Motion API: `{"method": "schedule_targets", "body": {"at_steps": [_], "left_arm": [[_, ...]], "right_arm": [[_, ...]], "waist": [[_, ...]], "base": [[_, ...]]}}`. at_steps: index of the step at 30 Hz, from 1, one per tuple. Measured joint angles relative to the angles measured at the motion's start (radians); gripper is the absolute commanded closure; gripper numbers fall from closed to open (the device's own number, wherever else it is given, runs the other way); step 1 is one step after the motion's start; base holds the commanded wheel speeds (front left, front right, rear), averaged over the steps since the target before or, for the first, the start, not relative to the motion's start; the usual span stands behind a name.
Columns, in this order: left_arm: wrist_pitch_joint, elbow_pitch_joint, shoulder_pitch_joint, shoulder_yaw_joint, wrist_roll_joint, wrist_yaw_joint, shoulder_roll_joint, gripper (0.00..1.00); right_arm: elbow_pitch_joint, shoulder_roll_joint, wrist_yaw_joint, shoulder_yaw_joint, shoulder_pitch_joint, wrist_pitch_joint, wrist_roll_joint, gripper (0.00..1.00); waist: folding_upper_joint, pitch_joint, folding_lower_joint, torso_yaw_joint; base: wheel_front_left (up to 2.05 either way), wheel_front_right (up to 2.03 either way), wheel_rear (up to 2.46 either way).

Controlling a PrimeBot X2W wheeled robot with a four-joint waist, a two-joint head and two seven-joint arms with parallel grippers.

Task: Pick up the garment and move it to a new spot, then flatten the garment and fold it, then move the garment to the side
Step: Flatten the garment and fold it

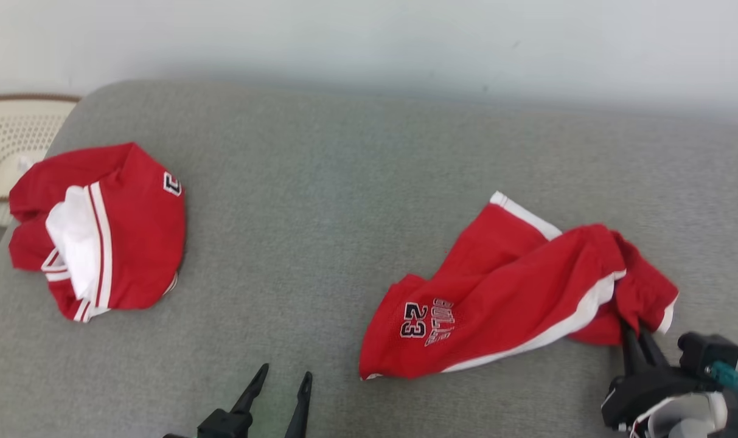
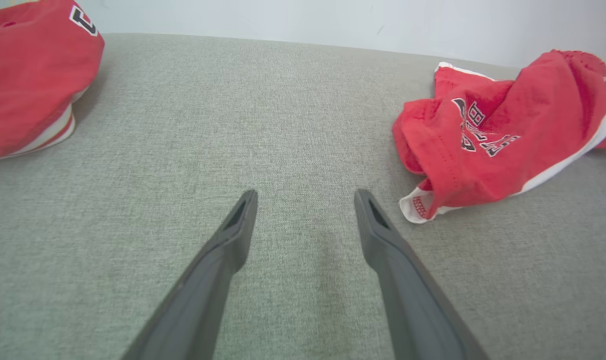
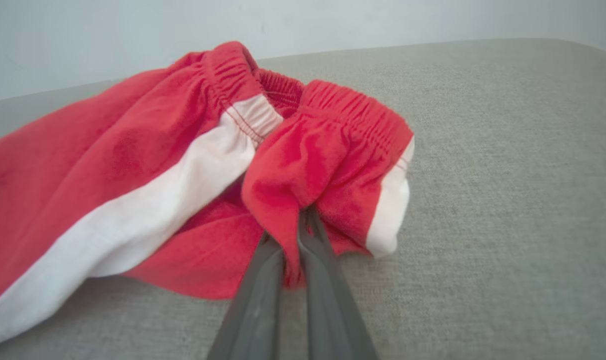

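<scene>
The garment (image 1: 515, 292) is a pair of red shorts with white side stripes and a "23" print, lying crumpled on the right of the grey cushion (image 1: 344, 182). My right gripper (image 1: 635, 333) is shut on a fold of red cloth just under the elastic waistband. The right wrist view has the two fingers pinched together on that fold, right gripper (image 3: 297, 227), with the garment (image 3: 133, 165) spreading off to the left. My left gripper (image 1: 283, 378) stands open over bare cushion at the bottom centre, holding nothing. From the left gripper (image 2: 305, 200), the garment (image 2: 502, 135) lies to the right.
A second red and white garment (image 1: 101, 231) lies bunched at the cushion's left end, also at the upper left as the second garment (image 2: 28, 75). A cream perforated basket (image 1: 10, 140) stands beyond the left edge. A pale wall (image 1: 369, 36) runs behind.
</scene>
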State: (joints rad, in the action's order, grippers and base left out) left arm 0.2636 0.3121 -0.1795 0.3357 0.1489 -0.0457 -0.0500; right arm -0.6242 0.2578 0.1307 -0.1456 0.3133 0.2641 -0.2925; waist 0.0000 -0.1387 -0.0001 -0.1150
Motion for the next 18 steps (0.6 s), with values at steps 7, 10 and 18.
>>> {"method": "schedule_targets", "body": {"at_steps": [7, 10, 18], "left_arm": [[0.0, 0.001, 0.018, -0.029, -0.009, 0.011, 0.0, 0.0], [0.0, -0.014, 0.018, -0.03, -0.015, 0.021, 0.0, 0.0], [0.0, -0.012, 0.009, -0.005, 0.0, 0.053, 0.0, 0.0]], "right_arm": [[0.035, -0.017, 0.0, 0.032, -0.063, 0.0, 0.006, 0.0], [0.092, -0.024, 0.0, 0.067, -0.097, 0.0, 0.014, 0.0], [0.179, -0.043, 0.0, 0.092, -0.143, 0.0, 0.028, 0.0]], "waist": [[0.0, 0.051, -0.0001, 0.044], [-0.0001, 0.071, -0.0001, 0.067], [0.0, 0.076, -0.0001, 0.121]], "base": [[0.0, 0.0, 0.0], [0.0, 0.0, 0.0], [0.0, 0.0, 0.0]]}}
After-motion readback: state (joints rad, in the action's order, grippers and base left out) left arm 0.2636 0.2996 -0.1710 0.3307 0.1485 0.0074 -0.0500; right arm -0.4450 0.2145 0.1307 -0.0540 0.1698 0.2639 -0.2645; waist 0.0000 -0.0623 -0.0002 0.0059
